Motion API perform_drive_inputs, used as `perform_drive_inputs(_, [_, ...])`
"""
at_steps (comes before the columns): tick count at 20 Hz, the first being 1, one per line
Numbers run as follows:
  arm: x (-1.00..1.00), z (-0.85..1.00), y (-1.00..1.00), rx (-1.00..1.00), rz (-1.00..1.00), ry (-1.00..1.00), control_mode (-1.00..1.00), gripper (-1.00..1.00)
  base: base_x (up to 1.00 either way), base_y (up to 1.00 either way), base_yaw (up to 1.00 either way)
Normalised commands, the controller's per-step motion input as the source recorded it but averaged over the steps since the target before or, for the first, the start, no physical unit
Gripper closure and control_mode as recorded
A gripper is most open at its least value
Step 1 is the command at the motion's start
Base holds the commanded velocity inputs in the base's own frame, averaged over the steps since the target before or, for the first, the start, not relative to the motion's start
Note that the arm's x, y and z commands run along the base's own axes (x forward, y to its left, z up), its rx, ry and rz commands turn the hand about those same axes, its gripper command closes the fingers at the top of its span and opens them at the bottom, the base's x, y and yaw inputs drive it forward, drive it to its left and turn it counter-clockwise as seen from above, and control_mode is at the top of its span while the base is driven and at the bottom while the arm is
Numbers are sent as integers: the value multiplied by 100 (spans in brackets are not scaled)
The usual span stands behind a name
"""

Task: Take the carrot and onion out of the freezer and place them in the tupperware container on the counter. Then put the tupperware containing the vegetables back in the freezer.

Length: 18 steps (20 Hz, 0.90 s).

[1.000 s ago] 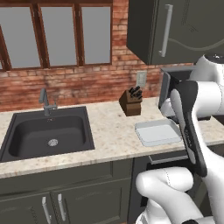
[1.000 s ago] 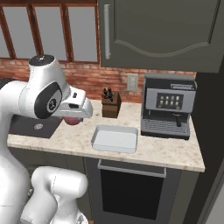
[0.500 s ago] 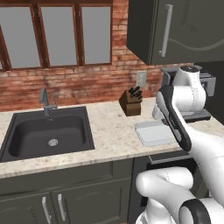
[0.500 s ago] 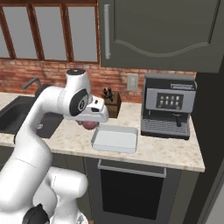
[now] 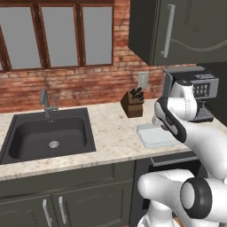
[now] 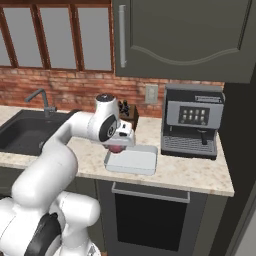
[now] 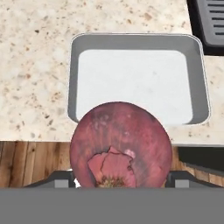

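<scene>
My gripper [image 7: 120,183] is shut on the onion [image 7: 120,146], a round dark red-purple ball that hides most of the fingers. It hangs above the counter's front edge, just short of the near wall of the tupperware container [image 7: 72,78], a pale shallow tray with nothing in it. From the right base view the onion [image 6: 116,148] sits under the hand [image 6: 120,137] at the left end of the tupperware container [image 6: 132,161]. The left base view has the tupperware container [image 5: 150,137] partly behind my arm. The carrot is out of view. A tall dark panel [image 6: 242,150] at the right may be the freezer; I cannot tell.
A coffee machine [image 6: 192,120] stands right of the tray on the beige counter [image 6: 190,172]. A knife block [image 5: 133,104] is behind the tray by the brick wall. The black sink [image 5: 48,135] lies to the left. Dark wall cabinets [image 6: 185,35] hang overhead.
The arm has swung from the left toward the tray, carrying the onion, and now holds it lower by the tray's near left edge.
</scene>
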Motion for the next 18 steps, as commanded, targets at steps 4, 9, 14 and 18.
perform_drive_inputs(4, [42,-40,-11,0,0,3,-100,100,0,0,0])
perform_drive_inputs(9, [30,-30,-3,0,0,3,-100,100,0,0,0])
perform_drive_inputs(14, [33,-35,0,0,0,2,-100,100,0,0,0])
perform_drive_inputs(18, [25,-31,-1,0,0,2,-100,100,0,0,0])
